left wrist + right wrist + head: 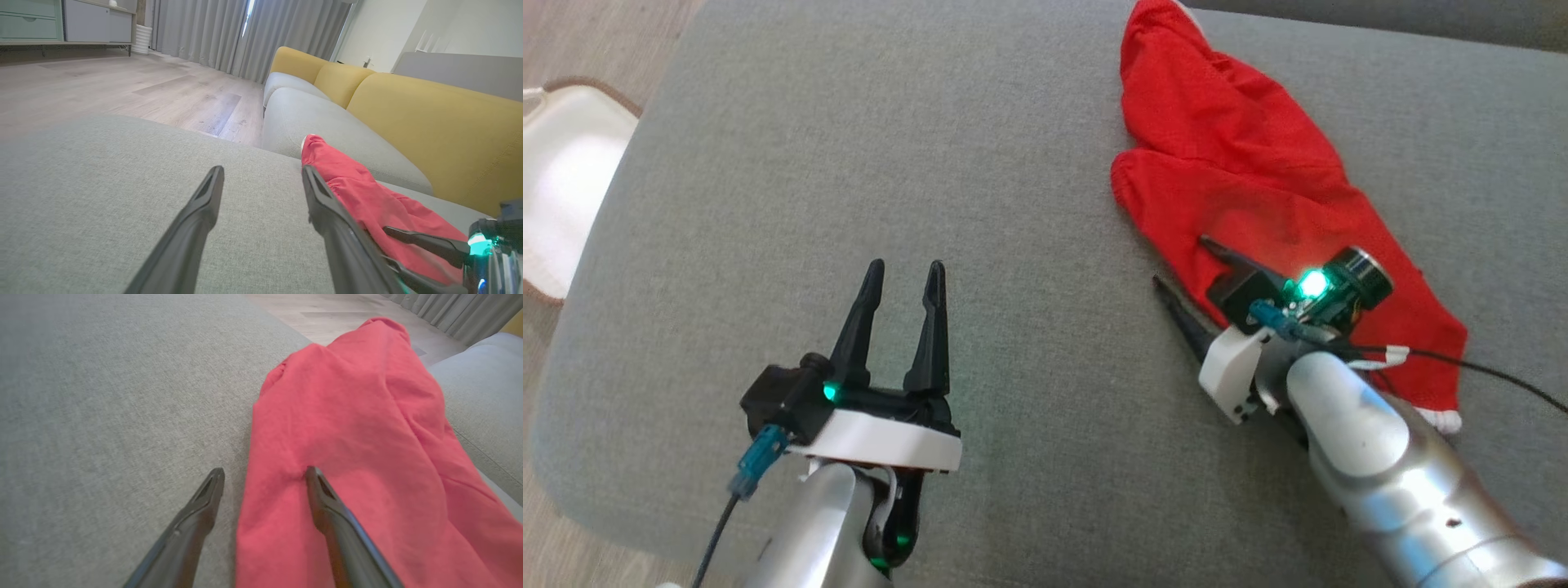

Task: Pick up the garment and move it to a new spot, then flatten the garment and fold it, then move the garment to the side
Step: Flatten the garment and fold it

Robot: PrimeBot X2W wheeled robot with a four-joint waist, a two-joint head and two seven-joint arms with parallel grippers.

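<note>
A red garment (1241, 180) lies crumpled in a long strip on the grey cushion (890, 147), at the right of the head view. My right gripper (1180, 261) is open and straddles its near left edge. One finger rests over the red cloth and the other over bare cushion, as the right wrist view shows (265, 473) with the garment (359, 428) spreading ahead. My left gripper (905, 273) stands open over bare cushion, well left of the garment, holding nothing. The left wrist view shows its fingers (261, 171) with the garment (359, 192) at the right.
The cushion's left edge drops to a wood floor, where a white object (560, 180) lies. In the left wrist view a yellow-backed sofa (429, 118) with grey seats runs behind the cushion. Grey curtains (245, 32) and a cabinet (61, 20) stand farther off.
</note>
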